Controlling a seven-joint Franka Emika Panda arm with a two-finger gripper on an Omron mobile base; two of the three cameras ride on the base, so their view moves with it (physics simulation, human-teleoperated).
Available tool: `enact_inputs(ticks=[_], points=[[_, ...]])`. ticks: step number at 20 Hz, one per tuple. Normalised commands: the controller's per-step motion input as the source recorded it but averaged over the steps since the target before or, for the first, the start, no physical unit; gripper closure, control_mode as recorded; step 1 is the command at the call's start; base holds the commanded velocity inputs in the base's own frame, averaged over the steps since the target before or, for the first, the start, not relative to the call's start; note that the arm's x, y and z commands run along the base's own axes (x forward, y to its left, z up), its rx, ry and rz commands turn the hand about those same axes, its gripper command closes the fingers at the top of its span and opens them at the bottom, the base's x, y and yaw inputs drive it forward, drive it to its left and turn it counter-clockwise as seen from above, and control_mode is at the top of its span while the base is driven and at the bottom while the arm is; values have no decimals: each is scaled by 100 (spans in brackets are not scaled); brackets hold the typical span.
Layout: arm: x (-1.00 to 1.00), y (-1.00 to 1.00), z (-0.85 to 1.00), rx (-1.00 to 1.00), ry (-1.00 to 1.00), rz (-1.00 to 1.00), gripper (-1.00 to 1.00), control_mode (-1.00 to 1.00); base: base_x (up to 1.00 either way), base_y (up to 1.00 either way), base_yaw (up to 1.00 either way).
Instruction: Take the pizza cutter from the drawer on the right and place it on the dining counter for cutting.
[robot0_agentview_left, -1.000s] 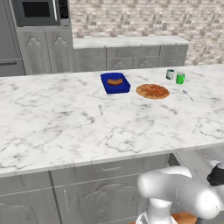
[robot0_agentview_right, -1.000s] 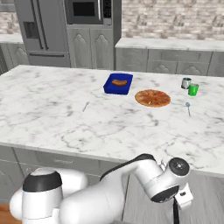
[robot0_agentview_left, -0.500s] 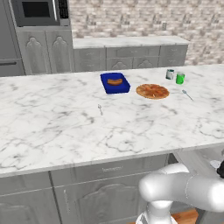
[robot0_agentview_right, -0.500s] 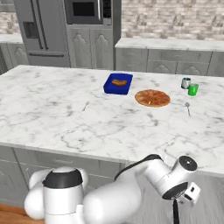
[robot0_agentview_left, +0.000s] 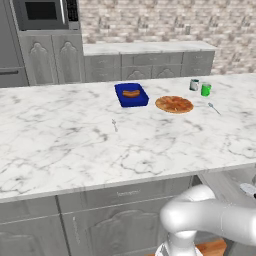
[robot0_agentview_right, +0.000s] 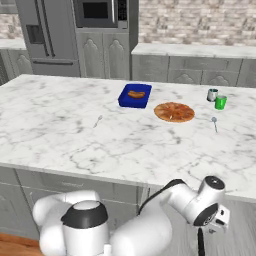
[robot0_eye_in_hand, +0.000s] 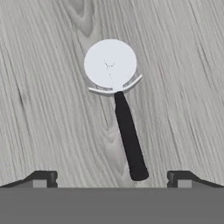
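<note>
1. The pizza cutter (robot0_eye_in_hand: 118, 109), a small tool with a silvery-white round wheel and a short black handle, lies flat on the pale grey wood-grained floor (robot0_eye_in_hand: 183, 87) of what I take to be the drawer on the right.

2. In my hand view its long axis runs nearly straight away from me: the handle's butt end is nearest, the wheel farthest. The handle leans slightly, so the butt sits a little toward my right fingertip.

3. My gripper (robot0_eye_in_hand: 112, 178) hangs directly over it with the jaws spread as wide as they go, holding nothing. The two dark fingertips (robot0_eye_in_hand: 43, 178) stand well apart on either side of the handle's butt, touching neither handle nor wood.

4. The line between my fingertips crosses the handle roughly square, so I judge that a straight descent would bracket the handle, not the wheel. I might shift a touch forward first to catch it nearer mid-length.

5. From the right base view my hand (robot0_agentview_right: 212, 210) works low, below the edge of the white marble dining counter (robot0_agentview_right: 60, 135).

6. That surface carries a round pizza (robot0_agentview_right: 174, 112), a blue tray (robot0_agentview_right: 135, 95), a green cup (robot0_agentview_right: 220, 102), a thin silver fork (robot0_agentview_right: 97, 120) and a thin silver spoon (robot0_agentview_right: 214, 123). I judge there is open marble near the pizza for setting the cutter down.
</note>
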Motion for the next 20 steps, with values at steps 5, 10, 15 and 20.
enact_inputs(ticks=[5, 10, 15, 20], points=[[22, -3, -66, -7, 0, 18, -100, -100, 0, 0, 0], [3, -20, -49, -9, 0, 11, -100, -100, 0, 0, 0], [0, -20, -35, -2, 0, 4, -100, -100, 0, 0, 0], [-5, 0, -21, 0, 3, 0, -100, -100, 0, 0, 0]])
